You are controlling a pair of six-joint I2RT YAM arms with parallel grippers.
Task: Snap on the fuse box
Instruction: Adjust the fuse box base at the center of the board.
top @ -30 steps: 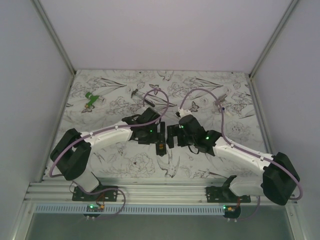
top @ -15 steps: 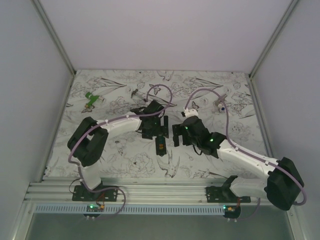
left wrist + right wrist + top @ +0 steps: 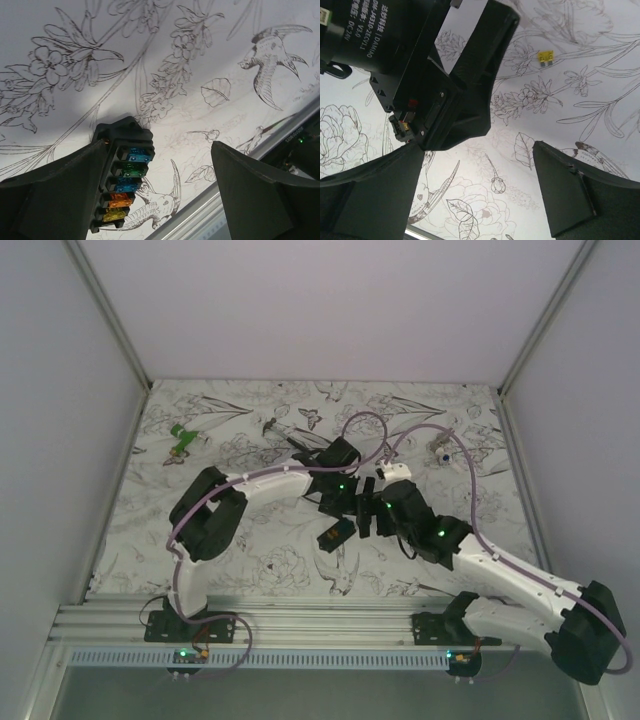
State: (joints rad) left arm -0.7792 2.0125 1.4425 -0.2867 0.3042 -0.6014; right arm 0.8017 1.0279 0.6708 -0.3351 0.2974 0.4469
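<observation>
The left pincer [image 3: 159, 146] hung low over the white, flower-printed bench [image 3: 60, 30] with its two dark fingers spread wide and nothing clamped between them. Just inside its one finger lay the small black rectangular plastic fuse box [image 3: 122, 172], flat on the bench and askew to the jaws. Its upper face showed a row of blue, orange and yellow fuses. Whether a clear cover already sat over that row could not be told, and it was also unclear whether the finger touched the box or only stood over it. In the overhead view the box rested a little nearer the arm bases than either wrist, directly in front of the left one.

To the right, the right pincer [image 3: 479, 147] was equally spread and empty, pointing at the left wrist from close by. A small yellow blade fuse [image 3: 546, 56] lay loose on the bench beyond it, well apart from the box.

The work appeared to be in the positioning stage: both arms had gathered over the box, but no grip or press was made yet. The next move likely called for squaring one pincer to the long sides of the box to steady it. The other would then bear straight down, evenly, so the catches could seat without the box skidding or tipping.
</observation>
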